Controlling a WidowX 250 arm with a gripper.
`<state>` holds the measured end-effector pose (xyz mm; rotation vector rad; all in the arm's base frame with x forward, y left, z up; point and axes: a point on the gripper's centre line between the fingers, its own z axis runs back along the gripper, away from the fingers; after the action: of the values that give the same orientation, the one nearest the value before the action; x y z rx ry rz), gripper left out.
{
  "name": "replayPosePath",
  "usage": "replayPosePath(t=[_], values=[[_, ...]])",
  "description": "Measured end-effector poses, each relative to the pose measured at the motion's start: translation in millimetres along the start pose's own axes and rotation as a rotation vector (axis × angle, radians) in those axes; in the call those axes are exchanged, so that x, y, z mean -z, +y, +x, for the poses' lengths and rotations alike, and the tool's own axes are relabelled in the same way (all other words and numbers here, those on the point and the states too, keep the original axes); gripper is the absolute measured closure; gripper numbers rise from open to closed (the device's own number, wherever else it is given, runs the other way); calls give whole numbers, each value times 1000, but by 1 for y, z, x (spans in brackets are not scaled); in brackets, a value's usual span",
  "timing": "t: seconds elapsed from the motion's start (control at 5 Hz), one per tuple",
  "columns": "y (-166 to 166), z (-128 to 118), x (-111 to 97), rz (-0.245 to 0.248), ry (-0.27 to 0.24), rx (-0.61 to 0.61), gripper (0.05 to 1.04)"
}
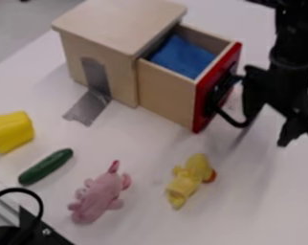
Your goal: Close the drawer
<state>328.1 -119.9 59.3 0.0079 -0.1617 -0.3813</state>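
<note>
We find the pale wooden drawer with a red front (166,92) pulled out of its wooden cabinet (121,74), near the white counter's (144,141) upper-left edge. The black gripper's (266,130) fingers are spread beside the front; we should push squarely, keeping the blue cloth (184,56) low. Grey floor (19,24) lies beyond.

Looks down at slant from above tbl (147,146), fairly close. Faces drawer box (120,69) obliquely, approx. upper ctr.

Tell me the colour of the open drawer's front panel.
The front panel is red, seen in the camera view.
</note>
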Motion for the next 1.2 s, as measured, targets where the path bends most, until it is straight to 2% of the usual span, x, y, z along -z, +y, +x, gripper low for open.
replayPosePath(t=[0.2, 0.6, 0.8, 1.0, 1.2], values=[[10, 17, 0, 4, -17, -37, 85], [20, 33, 31, 19, 40, -67, 85], [26, 41, 40, 34, 51, -81, 85], [30, 41, 44, 56, 74, -74, 85], [34, 39, 39, 80, 79, -77, 85]])
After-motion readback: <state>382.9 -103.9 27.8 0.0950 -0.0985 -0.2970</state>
